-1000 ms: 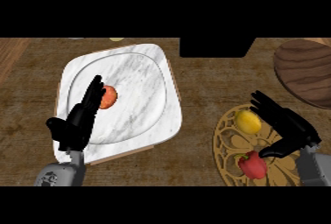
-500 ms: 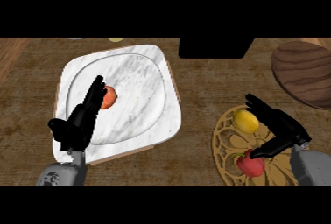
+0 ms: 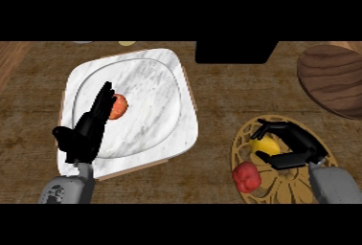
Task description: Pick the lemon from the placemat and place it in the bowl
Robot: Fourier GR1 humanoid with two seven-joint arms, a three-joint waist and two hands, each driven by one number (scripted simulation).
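the right hand [image 3: 290, 146], lower right of the frame, curls around the lemon [image 3: 264, 144] on the gold placemat [image 3: 244, 143], a red fruit [image 3: 246, 176] just below it. lift straight up, clear of that fruit, then carry toward the wooden bowl [image 3: 336, 79] at upper right. the left hand [image 3: 84, 134] rests open at lower left.

Dark wood-grain counter [image 3: 219, 91] fills the view.
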